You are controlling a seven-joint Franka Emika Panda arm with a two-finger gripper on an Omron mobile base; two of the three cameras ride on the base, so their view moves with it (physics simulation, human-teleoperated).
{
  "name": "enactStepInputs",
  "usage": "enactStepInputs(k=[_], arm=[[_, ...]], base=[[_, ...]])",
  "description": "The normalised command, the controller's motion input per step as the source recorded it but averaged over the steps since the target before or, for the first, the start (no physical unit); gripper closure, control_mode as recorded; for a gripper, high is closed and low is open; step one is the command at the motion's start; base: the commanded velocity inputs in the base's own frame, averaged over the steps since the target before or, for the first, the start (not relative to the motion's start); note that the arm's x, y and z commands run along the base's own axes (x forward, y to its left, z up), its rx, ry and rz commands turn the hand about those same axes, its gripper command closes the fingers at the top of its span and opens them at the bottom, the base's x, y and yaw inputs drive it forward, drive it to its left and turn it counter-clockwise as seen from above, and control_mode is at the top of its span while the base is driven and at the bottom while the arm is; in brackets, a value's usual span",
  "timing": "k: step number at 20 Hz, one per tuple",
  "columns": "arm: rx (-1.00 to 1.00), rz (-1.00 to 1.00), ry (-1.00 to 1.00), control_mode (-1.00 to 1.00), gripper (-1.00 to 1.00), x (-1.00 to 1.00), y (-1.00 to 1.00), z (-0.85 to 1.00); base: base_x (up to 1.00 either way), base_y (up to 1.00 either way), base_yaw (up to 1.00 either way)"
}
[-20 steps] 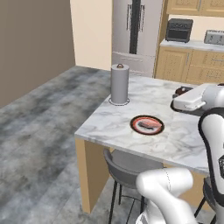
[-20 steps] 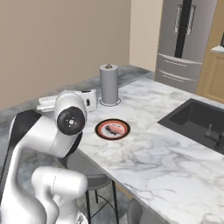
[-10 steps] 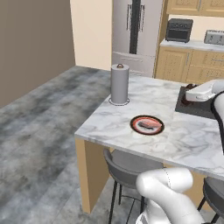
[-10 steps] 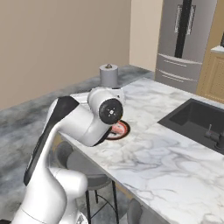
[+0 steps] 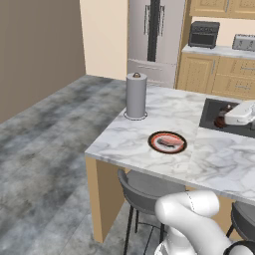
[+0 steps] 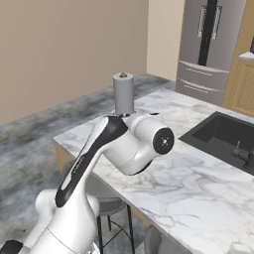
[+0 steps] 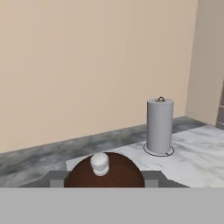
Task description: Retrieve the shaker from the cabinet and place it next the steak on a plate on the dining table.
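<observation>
Marble of the dining table (image 5: 144, 137) spreads below the gripper (image 7: 105, 179), whose fingers clench the shaker (image 7: 105, 173). Ahead of it and to one side stands the paper-towel roll (image 7: 159, 126); the plate (image 5: 168, 142) with the steak (image 5: 170, 143) lies nearby.

steak (image 5: 169, 143) on plate (image 5: 167, 142) on dining table (image 5: 139, 134), paper-towel roll (image 5: 136, 95) behind-left of plate

The surface (image 5: 134, 137) is a white marble top with grey veins and light wooden sides. On it stands a tall grey paper-towel roll (image 5: 136, 95), upright near the far corner. The plate (image 5: 168, 142) with the steak (image 5: 169, 143) lies nearer, well apart from the roll.
</observation>
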Motion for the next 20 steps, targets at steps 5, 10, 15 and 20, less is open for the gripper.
enactStepInputs(k=[5,10,15,20], arm=[[0.03,0.05,0.00,-1.00,1.00,0.32,-0.07,-0.44],[0.01,0.00,0.01,-1.00,1.00,0.46,0.00,-0.25],[0.00,0.00,0.00,-1.00,1.00,0.42,-0.09,-0.31],[0.00,-0.01,0.00,-1.00,1.00,0.35,-0.09,-0.32]], base=[[0.00,0.00,0.00],[0.00,0.00,0.00],[0.00,0.00,0.00],[0.00,0.00,0.00]])
